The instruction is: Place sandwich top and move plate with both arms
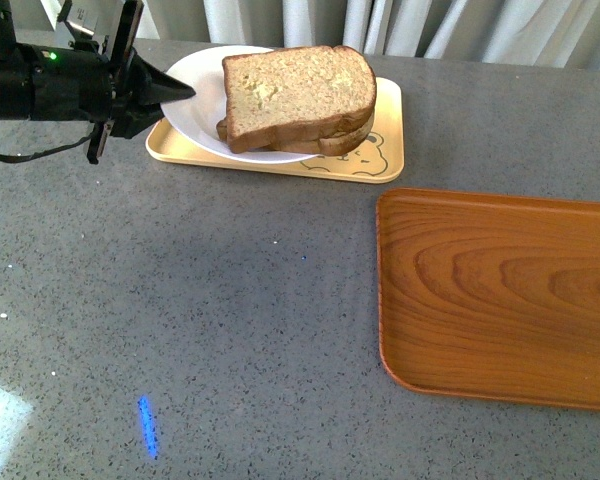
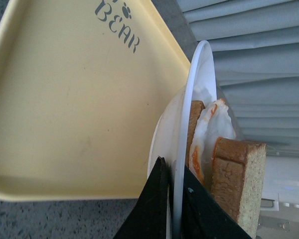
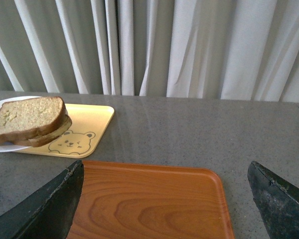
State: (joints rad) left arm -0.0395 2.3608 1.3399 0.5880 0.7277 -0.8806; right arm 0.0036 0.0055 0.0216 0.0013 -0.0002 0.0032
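Note:
The sandwich top, a tan bread slice with dark crust, lies on the stacked sandwich on the white plate. That plate is held above the yellow bear tray at the back. My left gripper is shut on the plate's left rim. In the left wrist view the thin white plate edge runs between the black fingers, with the sandwich top and fried egg beside them. My right gripper stands open above the wooden tray, away from the sandwich top.
The wooden brown tray lies at the right of the grey table. White curtains hang behind the table's far edge. The yellow bear tray sits beyond the wooden tray in the right wrist view.

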